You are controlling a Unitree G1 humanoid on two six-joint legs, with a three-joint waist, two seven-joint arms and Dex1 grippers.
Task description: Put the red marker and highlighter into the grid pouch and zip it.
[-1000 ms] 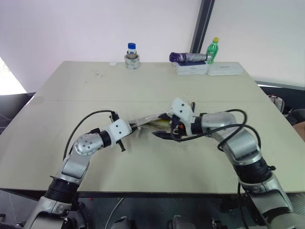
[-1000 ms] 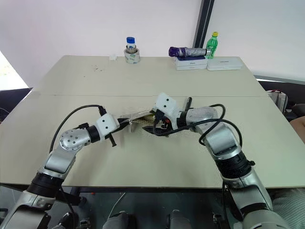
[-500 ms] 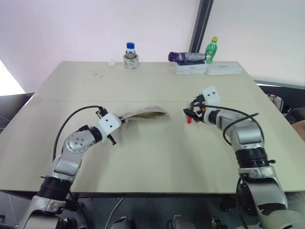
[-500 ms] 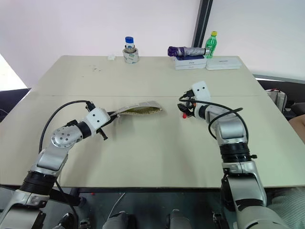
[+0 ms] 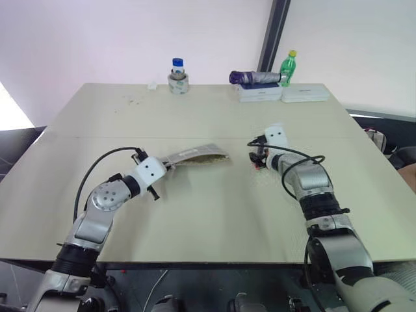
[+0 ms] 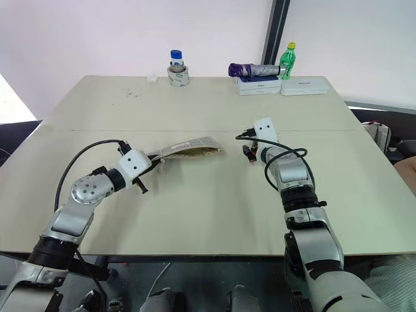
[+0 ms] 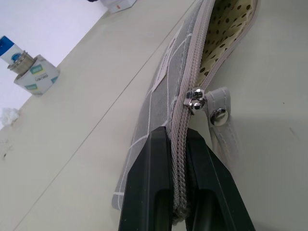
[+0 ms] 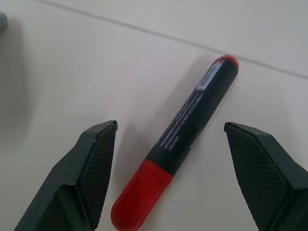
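The slim red marker (image 8: 185,147), a black-barrelled pen with a red cap and a red dot at the far end, lies flat on the pale tabletop (image 5: 214,214) right of centre, framed between your right gripper (image 8: 185,183) and its widely spread, empty fingers (image 8: 91,168). Judge it light, rigid and smooth, so it will likely roll or skid if you nudge it from one side; take it across the middle of the black barrel, squarely, not on the rounded cap. There is fine white print along the barrel (too small to read). To its left, well apart, lies the flat grey fabric pouch with white grid lines (image 7: 159,103), soft and floppy, its mouth gaping to show a cream lining with dark dots. Your left gripper (image 7: 178,192) is clamped on the pouch's zipped end, the fingers pinching the zipper tape just behind the metal pull (image 7: 195,98). A small white label sits on the pouch's side, with no legible writing. I cannot make out the highlighter. At the table's far edge stand a blue-capped jar (image 5: 179,75) and a green bottle (image 5: 290,67), their labels unreadable.
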